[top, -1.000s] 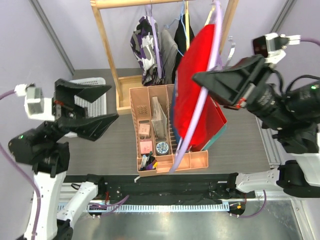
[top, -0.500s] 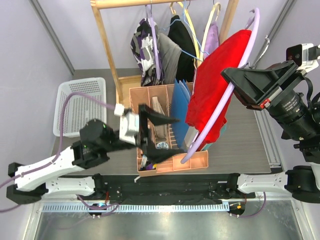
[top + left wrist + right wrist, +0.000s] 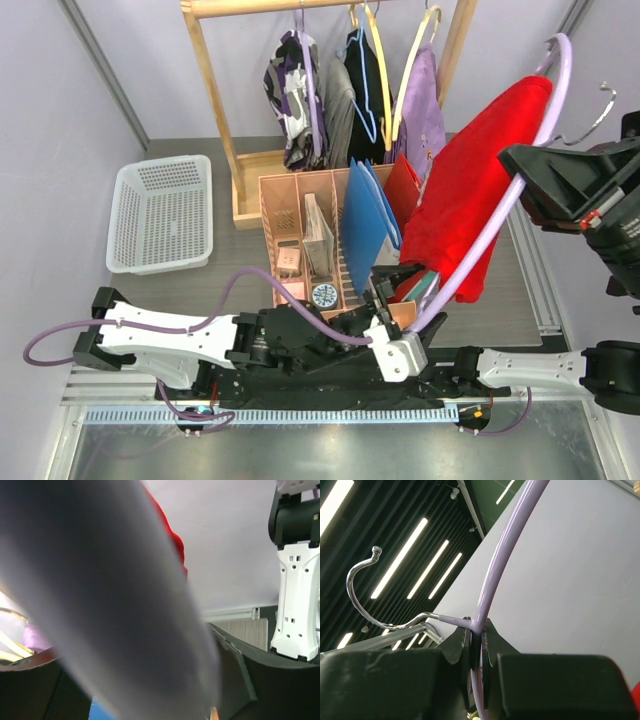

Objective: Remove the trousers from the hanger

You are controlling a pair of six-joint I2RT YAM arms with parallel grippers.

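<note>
The work area is enclosed by pale lilac walls, and a dark grey bench (image 3: 225, 260) forms the working surface. A wooden garment rack (image 3: 215, 110) is located at the far edge and carries several garments on hangers. A white basket (image 3: 160, 266) is placed at the left edge. A salmon-pink organiser (image 3: 268, 235) is set at the middle of the bench, with blue folders (image 3: 365, 225) and a red folder (image 3: 405, 190) stood upright in its right-hand compartments.

The right gripper (image 3: 476, 640) is raised above the right edge of the bench. Its fingers are clenched on the hanger (image 3: 489, 580) at the junction where the metal hook (image 3: 357, 575) meets the lavender arm. The hanger is held tilted, with its upper end toward the far right corner and its lower end toward the near edge, just beside the right end of the organiser.

The trousers (image 3: 480, 180) are draped over the hanger and are carried clear of the bench. They hang down the left side of the sloping arm.

The left arm is laid out along the near edge, and the left gripper (image 3: 398, 285) is positioned at the lower end of the trousers and hanger. In the left wrist view its fingers (image 3: 280, 680) are seen spread apart, with a blurred pale bar running between them. No grip on the trousers is seen.
</note>
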